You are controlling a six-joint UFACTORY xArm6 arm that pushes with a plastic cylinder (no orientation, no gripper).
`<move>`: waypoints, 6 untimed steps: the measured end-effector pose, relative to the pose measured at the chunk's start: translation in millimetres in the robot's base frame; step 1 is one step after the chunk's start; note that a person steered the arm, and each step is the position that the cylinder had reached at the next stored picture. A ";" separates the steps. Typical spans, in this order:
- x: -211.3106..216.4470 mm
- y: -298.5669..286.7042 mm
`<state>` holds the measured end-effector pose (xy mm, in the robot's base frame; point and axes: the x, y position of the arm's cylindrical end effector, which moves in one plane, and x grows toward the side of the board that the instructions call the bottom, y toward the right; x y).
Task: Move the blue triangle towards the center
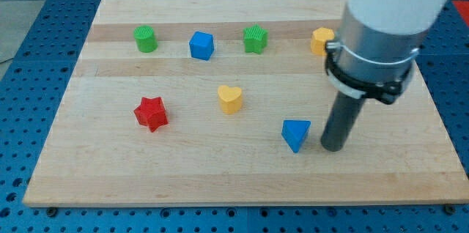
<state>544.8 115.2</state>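
Observation:
The blue triangle (295, 134) lies on the wooden board (220, 174), right of the middle and toward the view's bottom. My tip (333, 147) rests on the board just to the right of the blue triangle, a small gap apart from it. The rod rises from there to the white arm at the view's top right.
A yellow heart (230, 99) sits near the board's middle. A red star (151, 113) lies to the left. Along the top stand a green cylinder (145, 39), a blue cube (201, 45), a green star-like block (255, 39) and a yellow block (320, 40) partly behind the arm.

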 end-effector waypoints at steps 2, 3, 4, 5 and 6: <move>0.0 -42.7; -3.2 -56.2; -41.9 -59.3; -70.7 -49.5; -45.2 -47.9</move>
<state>499.6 67.4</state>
